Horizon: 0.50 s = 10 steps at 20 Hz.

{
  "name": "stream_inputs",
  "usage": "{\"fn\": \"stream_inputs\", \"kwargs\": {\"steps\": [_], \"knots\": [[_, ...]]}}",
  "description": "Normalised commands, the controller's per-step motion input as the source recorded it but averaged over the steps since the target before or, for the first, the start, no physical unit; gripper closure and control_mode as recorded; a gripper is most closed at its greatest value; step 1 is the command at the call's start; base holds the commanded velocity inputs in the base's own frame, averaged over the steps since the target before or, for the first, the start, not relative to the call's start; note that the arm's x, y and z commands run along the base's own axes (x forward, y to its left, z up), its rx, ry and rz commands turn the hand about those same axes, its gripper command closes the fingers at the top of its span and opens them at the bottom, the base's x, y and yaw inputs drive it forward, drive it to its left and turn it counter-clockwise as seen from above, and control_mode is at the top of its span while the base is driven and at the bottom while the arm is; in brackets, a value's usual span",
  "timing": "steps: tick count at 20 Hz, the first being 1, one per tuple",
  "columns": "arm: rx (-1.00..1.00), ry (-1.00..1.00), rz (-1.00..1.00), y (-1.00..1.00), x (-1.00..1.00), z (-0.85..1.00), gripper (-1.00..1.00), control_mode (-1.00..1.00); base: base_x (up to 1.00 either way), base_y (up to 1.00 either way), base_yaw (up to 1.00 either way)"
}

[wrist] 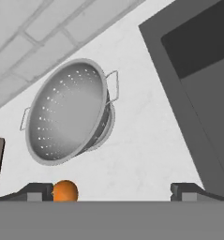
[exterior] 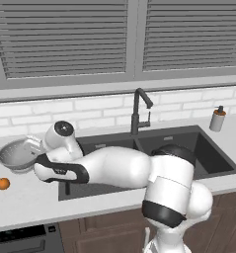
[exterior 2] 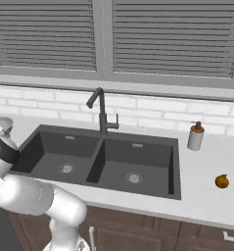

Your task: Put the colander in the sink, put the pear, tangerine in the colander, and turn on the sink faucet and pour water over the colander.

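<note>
Tangerine (exterior: 3,184) at far left on table (exterior: 30,197), near edge. Colander (exterior: 18,153) just behind it, upright on table, left of sink (exterior: 154,148). Fingers (wrist: 36,191) spread wide apart, empty, above table near colander. Faucet (exterior: 137,111) behind sink divider. Soap bottle (exterior: 217,118) right of sink. Pear (exterior 2: 222,181) far right on table.

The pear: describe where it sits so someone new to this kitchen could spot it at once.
Start at the dark double-basin sink under the window. Move right along the white counter, past the soap dispenser, towards the front edge. There the pear lies alone: small, olive-brown and slightly elongated, unlike the round bright orange tangerine left of the sink.
</note>
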Motion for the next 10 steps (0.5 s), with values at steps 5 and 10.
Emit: {"fn": "stream_inputs", "kwargs": {"steps": [5,10], "knots": [[0.0,0.03,-0.1,0.31,0.43,-0.23,-1.0,-1.0,0.0,0.0,0.0],[-0.01,0.07,-0.09,0.31,0.4,-0.31,-1.0,-1.0,0.0,0.0,0.0]]}}
